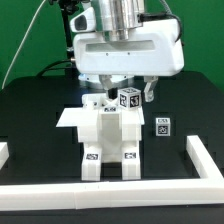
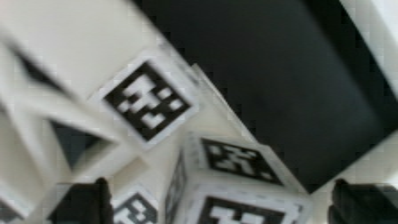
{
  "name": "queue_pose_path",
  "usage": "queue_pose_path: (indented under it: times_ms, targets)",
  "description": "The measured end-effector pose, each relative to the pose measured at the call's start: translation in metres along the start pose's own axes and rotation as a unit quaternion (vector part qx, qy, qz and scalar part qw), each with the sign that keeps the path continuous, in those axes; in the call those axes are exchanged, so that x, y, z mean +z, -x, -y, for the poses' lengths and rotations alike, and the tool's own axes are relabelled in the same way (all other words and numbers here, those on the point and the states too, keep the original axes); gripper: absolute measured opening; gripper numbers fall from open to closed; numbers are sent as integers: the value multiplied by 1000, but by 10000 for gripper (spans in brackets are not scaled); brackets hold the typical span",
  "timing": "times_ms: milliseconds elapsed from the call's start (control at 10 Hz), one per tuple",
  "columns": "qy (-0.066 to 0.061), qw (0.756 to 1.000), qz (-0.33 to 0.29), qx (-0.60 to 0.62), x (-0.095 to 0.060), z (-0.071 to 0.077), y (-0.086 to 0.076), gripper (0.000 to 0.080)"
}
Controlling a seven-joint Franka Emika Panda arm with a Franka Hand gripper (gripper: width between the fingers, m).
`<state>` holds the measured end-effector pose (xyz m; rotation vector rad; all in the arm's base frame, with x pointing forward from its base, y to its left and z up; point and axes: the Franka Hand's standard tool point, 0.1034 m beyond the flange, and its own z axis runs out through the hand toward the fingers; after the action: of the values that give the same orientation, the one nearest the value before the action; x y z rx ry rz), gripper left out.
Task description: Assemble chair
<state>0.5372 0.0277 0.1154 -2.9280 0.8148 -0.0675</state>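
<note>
Part-built chair (image 1: 105,135) at mid-desk, with the open pincer (image 1: 127,95) over its far end.

Nearest, white border rails (image 1: 110,190) edge the black desk (image 1: 40,110). Behind them the chair's long axis runs near to far. Two leg bars (image 1: 92,150) show their tagged ends to the camera, and a flat slab (image 1: 70,118) juts to the exterior view's left. A loose tagged piece (image 1: 162,127) sits near it on the exterior view's right. In the wrist view the dark fingers (image 2: 89,198) stand apart either side of a tagged block (image 2: 240,185), not touching it. Beyond is a green wall (image 1: 200,30).
</note>
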Motion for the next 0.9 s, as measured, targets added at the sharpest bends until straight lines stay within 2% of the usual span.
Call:
queue_pose_path:
  times_ms: [100,300,600,700,800,900]
  targets:
    - [5,997,23,-79,-2,0,1,644]
    - [26,977,25,-211,1,1,9,648]
    - [27,949,27,-312,1,-2,6,648]
    - [31,914,22,-404,-1,-2,2,648]
    - [30,911,10,-412,-2,0,-1,648]
    - [31,924,11,-381,-1,-1,0,536]
